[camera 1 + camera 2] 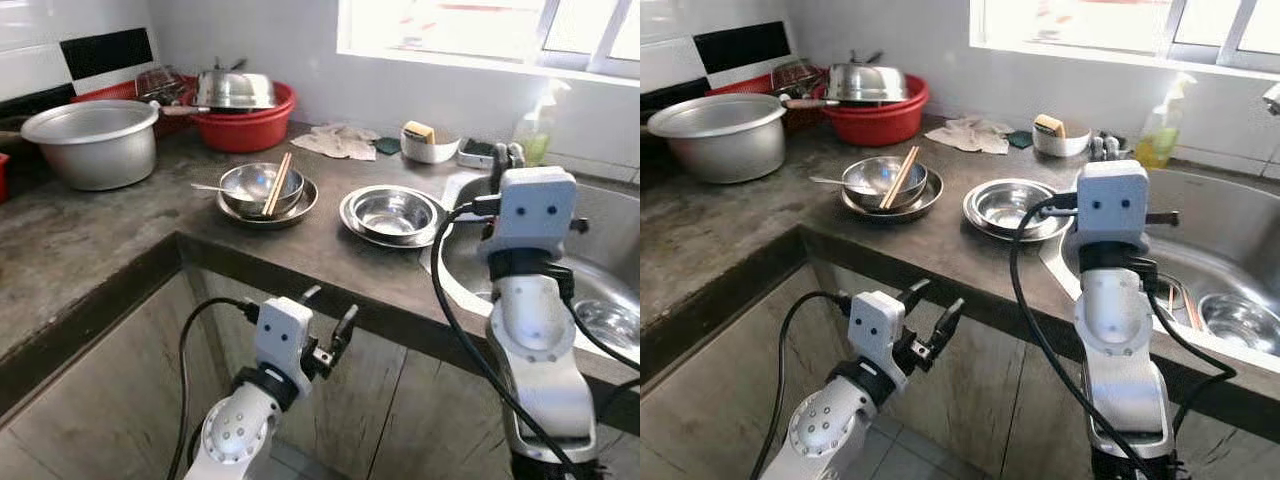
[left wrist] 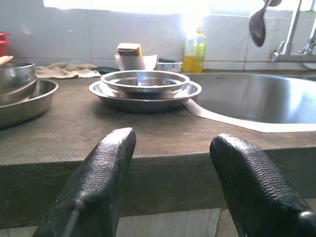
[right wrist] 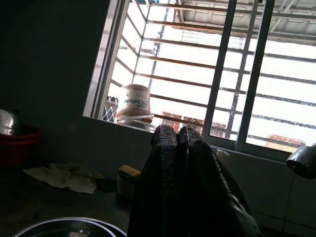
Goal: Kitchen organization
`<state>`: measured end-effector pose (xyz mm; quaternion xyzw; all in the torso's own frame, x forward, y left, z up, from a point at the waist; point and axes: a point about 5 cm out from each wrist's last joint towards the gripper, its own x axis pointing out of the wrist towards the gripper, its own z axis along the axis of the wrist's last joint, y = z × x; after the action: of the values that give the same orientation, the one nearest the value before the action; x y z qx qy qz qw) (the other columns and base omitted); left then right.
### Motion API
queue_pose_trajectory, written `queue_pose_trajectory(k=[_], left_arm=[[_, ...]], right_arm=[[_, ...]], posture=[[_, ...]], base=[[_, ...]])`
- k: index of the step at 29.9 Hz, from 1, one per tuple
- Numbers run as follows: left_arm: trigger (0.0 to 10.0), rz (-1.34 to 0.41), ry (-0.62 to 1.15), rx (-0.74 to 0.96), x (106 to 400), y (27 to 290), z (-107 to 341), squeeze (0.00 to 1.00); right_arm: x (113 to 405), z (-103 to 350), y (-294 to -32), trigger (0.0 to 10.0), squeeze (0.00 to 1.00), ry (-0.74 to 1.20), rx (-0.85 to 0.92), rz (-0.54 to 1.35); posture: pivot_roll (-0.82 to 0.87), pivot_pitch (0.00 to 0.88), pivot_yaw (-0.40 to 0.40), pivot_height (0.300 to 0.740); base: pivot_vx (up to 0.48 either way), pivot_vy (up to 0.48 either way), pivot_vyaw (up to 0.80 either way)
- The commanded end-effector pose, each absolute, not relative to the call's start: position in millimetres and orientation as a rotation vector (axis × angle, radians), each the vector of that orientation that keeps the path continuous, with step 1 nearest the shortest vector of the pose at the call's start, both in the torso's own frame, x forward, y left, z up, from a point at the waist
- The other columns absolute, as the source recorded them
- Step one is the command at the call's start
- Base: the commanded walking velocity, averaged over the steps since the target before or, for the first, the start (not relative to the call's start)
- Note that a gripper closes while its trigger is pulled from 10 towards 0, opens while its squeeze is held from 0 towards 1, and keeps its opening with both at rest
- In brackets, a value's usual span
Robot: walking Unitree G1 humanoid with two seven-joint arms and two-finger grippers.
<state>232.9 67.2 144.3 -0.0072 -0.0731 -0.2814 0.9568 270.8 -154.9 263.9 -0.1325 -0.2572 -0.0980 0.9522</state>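
A steel bowl (image 1: pixel 262 188) with wooden chopsticks (image 1: pixel 278 183) and a spoon in it rests on a steel plate on the dark counter. To its right, a second steel bowl (image 1: pixel 390 213) sits on another plate by the sink (image 1: pixel 470 275). My left gripper (image 1: pixel 328 312) is open and empty, below the counter's front edge; in its wrist view the fingers (image 2: pixel 106 168) point at the second bowl (image 2: pixel 144 81). My right gripper (image 1: pixel 508 155) is raised over the sink's near edge, shut on nothing, its fingers (image 3: pixel 168 163) pressed together.
A large aluminium pot (image 1: pixel 93 140) and a red basin (image 1: pixel 245 125) holding a steel lid stand at the back left. A cloth (image 1: pixel 340 142), a white bowl with a sponge (image 1: pixel 428 145) and a soap bottle (image 1: pixel 537 125) line the wall. A small bowl (image 1: pixel 610 322) lies in the sink.
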Motion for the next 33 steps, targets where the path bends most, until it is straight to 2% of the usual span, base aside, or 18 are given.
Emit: queue_pose_trajectory(k=[1, 7, 16, 21, 33], left_arm=[[10.0, -0.577, -0.133, -0.01, 233.5, 68.2, 142.2, 0.0], [10.0, -0.571, -0.134, -0.008, 235.7, 69.1, 142.8, 0.0], [10.0, -0.569, -0.157, 0.017, 236.8, 70.0, 146.3, 0.0], [10.0, -0.58, -0.165, 0.02, 236.2, 68.5, 147.7, 0.0], [10.0, -0.548, -0.176, 0.043, 239.8, 72.6, 150.0, 0.0]], right_arm=[[267.2, 267.4, -151.8, 10.0, 0.0, -0.538, -0.265, -0.193], [265.4, 262.0, -150.9, 10.0, 0.0, -0.512, -0.271, -0.195], [257.1, 250.4, -147.5, 10.0, 0.0, -0.472, -0.329, -0.135], [251.5, 245.6, -147.0, 10.0, 0.0, -0.461, -0.356, -0.112], [255.6, 248.0, -143.8, 10.0, 0.0, -0.47, -0.333, -0.077]], posture=[[0.05, 0.011, -0.032, 0.74], [0.05, 0.014, -0.031, 0.74], [0.05, 0.015, -0.031, 0.74], [0.05, 0.015, -0.026, 0.74], [0.06, 0.013, -0.023, 0.74]], base=[[0.0, 0.476, -0.8], [0.0, 0.477, -0.8], [0.0, 0.0, -0.8], [0.205, -0.29, -0.8], [0.0, -0.02, 0.0]])
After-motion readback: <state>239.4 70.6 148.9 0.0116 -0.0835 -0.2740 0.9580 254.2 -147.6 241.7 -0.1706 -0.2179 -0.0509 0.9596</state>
